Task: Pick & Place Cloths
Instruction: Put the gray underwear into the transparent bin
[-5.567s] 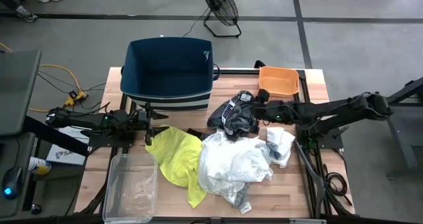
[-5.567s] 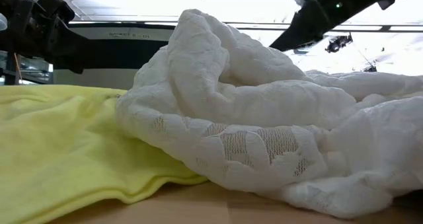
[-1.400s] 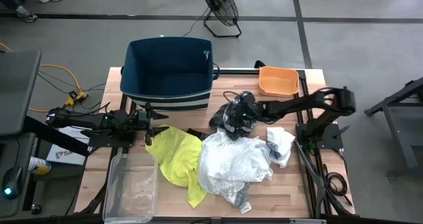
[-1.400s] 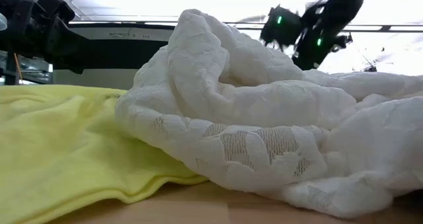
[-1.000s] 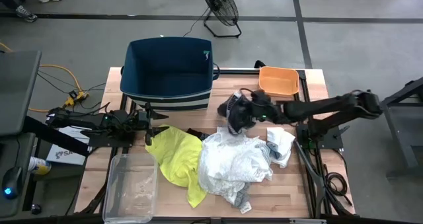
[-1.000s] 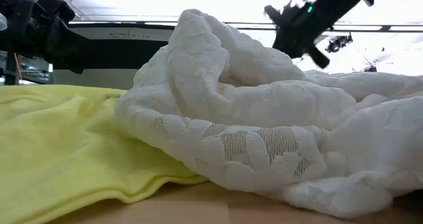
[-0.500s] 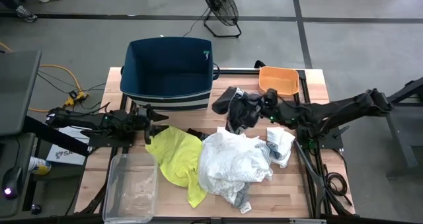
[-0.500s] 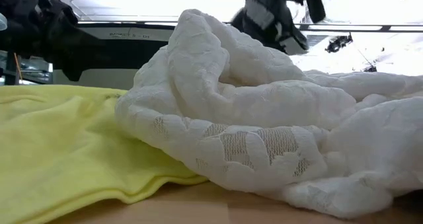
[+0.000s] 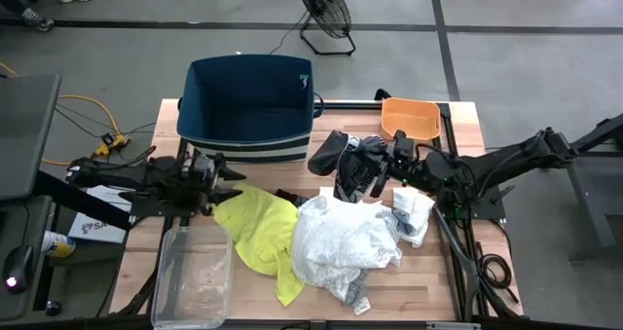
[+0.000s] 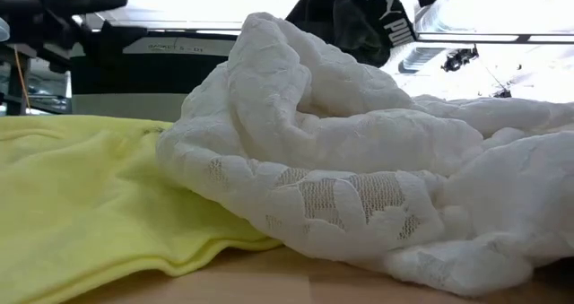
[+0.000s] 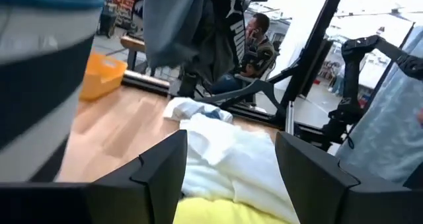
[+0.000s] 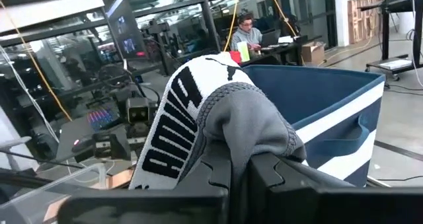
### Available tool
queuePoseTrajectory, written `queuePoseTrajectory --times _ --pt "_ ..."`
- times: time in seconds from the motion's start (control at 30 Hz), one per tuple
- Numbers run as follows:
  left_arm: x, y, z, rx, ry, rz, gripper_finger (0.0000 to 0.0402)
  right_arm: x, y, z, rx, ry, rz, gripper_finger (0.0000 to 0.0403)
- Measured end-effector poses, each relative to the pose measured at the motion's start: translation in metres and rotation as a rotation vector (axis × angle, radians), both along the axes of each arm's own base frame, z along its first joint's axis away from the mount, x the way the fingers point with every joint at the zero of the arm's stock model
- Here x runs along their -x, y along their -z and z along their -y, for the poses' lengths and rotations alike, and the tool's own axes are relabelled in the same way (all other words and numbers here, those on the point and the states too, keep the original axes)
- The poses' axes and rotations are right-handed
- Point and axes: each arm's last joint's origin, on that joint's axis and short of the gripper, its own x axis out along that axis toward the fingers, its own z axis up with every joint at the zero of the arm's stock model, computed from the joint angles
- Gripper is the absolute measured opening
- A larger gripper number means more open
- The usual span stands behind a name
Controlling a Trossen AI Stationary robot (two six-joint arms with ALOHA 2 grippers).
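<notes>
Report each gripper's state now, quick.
Left gripper: open, empty, beside the neon-yellow garment.
Right gripper: shut on the black-and-white patterned piece, lifted near the dark-blue bin.

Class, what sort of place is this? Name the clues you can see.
Probably a robotics lab or workshop: a bare concrete floor with a standing fan, two arms fixed at a wooden table, and a person at a desk with screens behind glass.

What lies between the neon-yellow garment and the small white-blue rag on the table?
The large white garment fills that stretch between the neon-yellow garment and the small white-blue rag, seen in the high view.
</notes>
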Motion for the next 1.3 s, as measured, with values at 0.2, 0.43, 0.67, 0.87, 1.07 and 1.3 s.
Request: queuePoseTrajectory --times 0.2,0.43,0.67,0.87,1.07,1.3 --pt "-0.005 -0.032 0.0 -0.111 -0.023 0.008 0.0227 -0.008 -0.003 -0.005 0.08 -0.109 0.049 0.0005" --pt "-0.028 -0.072 0.003 -0.2 -0.027 -0.031 0.0227 -0.025 -0.001 -0.011 0.202 -0.191 0.109 0.0005" --pt "-0.069 -0.102 0.008 -0.364 -0.026 -0.1 0.0227 -0.032 0.0 -0.01 0.228 -0.172 0.17 0.0005" --pt "-0.103 -0.126 0.012 -0.475 -0.027 -0.118 0.0249 -0.036 0.003 -0.006 0.23 -0.153 0.154 0.0005" --pt "-0.128 -0.135 0.014 -0.494 -0.032 -0.143 0.0336 -0.036 0.002 -0.006 0.234 -0.152 0.16 0.0005" --pt "-0.144 -0.149 0.009 -0.397 -0.284 -0.185 0.039 -0.036 0.002 -0.006 0.231 -0.131 0.154 0.0005"
